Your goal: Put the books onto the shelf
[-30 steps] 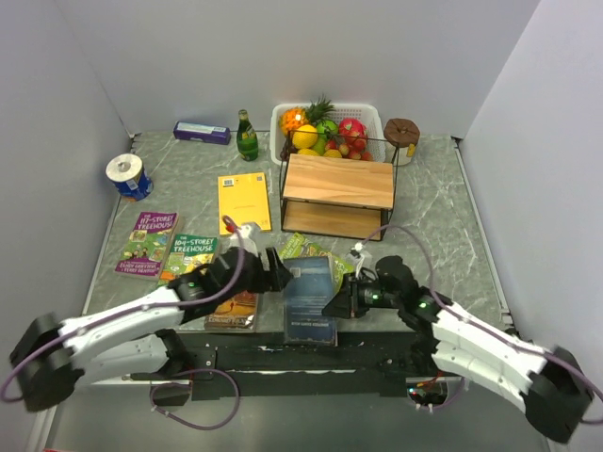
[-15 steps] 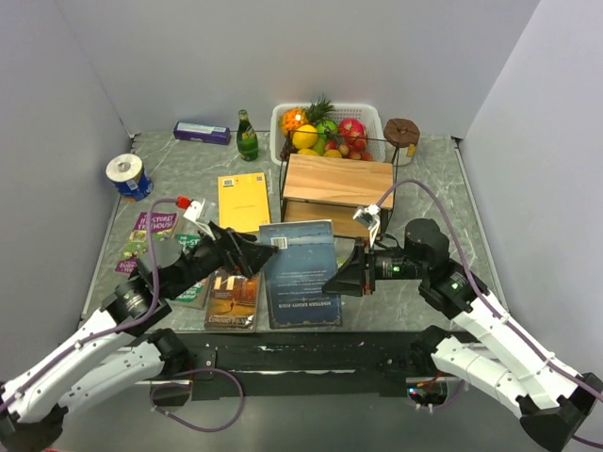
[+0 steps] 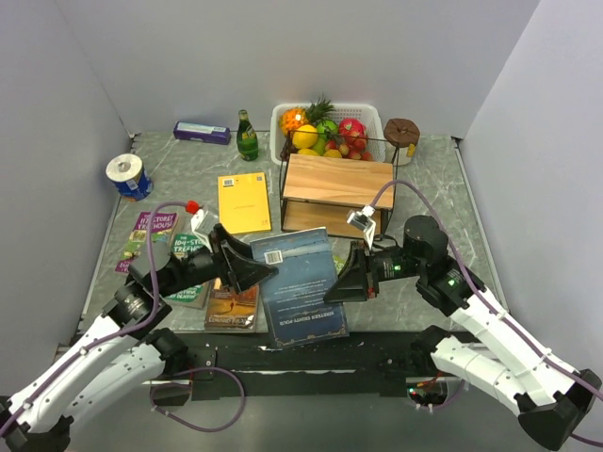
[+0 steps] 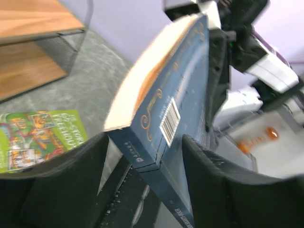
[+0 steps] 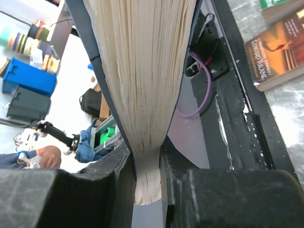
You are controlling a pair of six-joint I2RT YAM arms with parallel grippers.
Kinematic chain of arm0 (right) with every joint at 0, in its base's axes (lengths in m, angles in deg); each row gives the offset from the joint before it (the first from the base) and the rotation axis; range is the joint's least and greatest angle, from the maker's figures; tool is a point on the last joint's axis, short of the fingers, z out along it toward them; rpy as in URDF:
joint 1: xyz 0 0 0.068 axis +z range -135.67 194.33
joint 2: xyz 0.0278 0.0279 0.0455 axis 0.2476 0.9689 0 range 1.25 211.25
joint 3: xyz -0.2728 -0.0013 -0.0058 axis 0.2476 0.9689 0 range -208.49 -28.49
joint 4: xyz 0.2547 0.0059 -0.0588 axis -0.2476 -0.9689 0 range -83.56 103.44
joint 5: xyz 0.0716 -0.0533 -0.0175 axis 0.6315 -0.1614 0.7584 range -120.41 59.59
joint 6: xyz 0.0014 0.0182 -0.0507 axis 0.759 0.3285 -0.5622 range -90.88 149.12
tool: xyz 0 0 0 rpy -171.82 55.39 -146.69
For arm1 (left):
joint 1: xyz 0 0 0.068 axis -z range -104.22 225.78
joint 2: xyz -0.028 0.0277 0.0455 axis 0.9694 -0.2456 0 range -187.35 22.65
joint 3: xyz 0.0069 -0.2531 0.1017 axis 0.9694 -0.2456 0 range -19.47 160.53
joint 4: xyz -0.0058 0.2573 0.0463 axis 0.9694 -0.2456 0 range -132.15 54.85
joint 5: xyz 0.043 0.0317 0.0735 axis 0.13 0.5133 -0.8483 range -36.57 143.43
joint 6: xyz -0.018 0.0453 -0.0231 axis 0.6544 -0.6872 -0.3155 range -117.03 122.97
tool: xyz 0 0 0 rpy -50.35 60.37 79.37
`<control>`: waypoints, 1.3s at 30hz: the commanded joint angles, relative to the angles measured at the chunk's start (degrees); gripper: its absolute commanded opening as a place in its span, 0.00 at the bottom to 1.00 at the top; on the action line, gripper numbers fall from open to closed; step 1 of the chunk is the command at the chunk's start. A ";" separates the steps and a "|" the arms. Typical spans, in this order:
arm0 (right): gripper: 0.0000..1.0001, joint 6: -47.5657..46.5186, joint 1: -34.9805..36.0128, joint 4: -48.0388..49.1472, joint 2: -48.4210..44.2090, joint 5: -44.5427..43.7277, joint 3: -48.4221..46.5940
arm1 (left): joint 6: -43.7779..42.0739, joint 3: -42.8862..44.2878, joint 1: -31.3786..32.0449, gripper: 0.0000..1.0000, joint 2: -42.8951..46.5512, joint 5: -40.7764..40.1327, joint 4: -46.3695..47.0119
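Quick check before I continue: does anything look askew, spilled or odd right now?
Yes. The blue book hangs tilted in the air, pinched only at its page edge by the right gripper, so its pages fan out. The left gripper straddles the book's corner with jaws open, not gripping. Nothing spilled or damaged shows.

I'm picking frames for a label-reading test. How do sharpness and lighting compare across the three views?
Top external: even, soft light with faint shadows, and the blue book is sharp. Left wrist: that book is very close and slightly smeared, though its barcode shows clearly; the green book is soft. Right wrist: the page edges are crisp, the brown book has a readable title, and the background at left is washed out.
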 commanded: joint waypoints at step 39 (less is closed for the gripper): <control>0.99 -7.98 -7.13 -13.01 16.28 -94.09 -28.63 | -33.91 34.34 1.61 0.01 -41.85 -37.86 27.14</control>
